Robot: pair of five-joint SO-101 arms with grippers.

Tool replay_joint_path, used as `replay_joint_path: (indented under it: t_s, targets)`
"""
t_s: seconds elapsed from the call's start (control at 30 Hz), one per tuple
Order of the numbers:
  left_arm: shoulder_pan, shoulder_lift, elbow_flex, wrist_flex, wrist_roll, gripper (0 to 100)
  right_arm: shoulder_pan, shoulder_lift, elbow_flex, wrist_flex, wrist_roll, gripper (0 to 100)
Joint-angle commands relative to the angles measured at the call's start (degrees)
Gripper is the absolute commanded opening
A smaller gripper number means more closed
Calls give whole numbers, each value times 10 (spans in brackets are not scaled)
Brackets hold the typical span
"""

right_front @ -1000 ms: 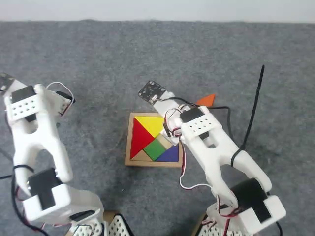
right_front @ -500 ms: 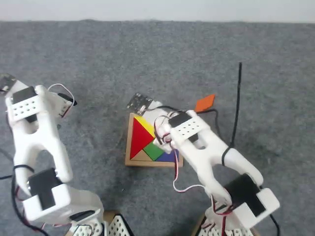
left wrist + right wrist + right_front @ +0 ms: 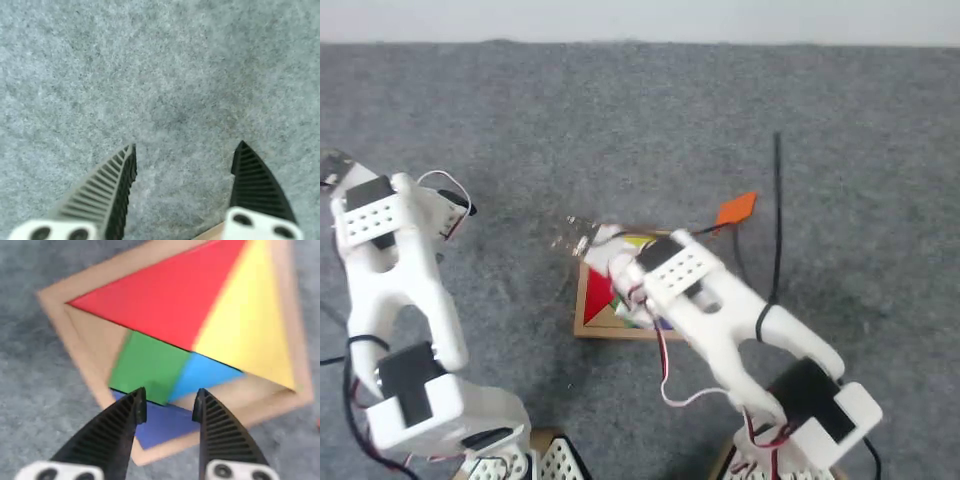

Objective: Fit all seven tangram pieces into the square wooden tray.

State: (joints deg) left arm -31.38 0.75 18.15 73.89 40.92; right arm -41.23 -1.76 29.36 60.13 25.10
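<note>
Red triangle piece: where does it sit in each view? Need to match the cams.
High view: the red triangle lies in the left part of the wooden tray, partly under the right arm.
Left wrist view: grey carpet between the left gripper's open jaws, away from the tray.
Right wrist view: the red triangle lies beyond the right gripper, edge to edge with the yellow triangle.
Shared landmark: the tray's wooden rim.

Right arm (image 3: 705,290) covering most of the wooden tray (image 3: 595,328), orange piece (image 3: 737,208) lying just beyond, open carpet (image 3: 520,140) beneath left gripper (image 3: 187,145).
</note>
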Motion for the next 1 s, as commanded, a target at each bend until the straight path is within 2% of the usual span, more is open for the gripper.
replay_joint_path:
  t_s: [0.0, 0.3, 0.5, 0.7, 0.87, 0.97]
  targets:
    - [4, -4, -7, -9, -6, 294, 53, -8, -62, 31, -25, 162]
    - [4, -4, -7, -9, -6, 294, 205, -1, -132, 51, -45, 162]
    - [4, -4, -7, -8, -6, 294, 248, 3, -140, 17, -134, 165]
    - [4, -4, -7, -8, -6, 294, 298, 80, -178, -34, -271, 165]
    - [4, -4, -7, -8, -6, 294, 307, 172, -283, 2, -314, 169]
    - [4, -4, -7, -8, -6, 294, 307, 224, -353, 31, -411, 214]
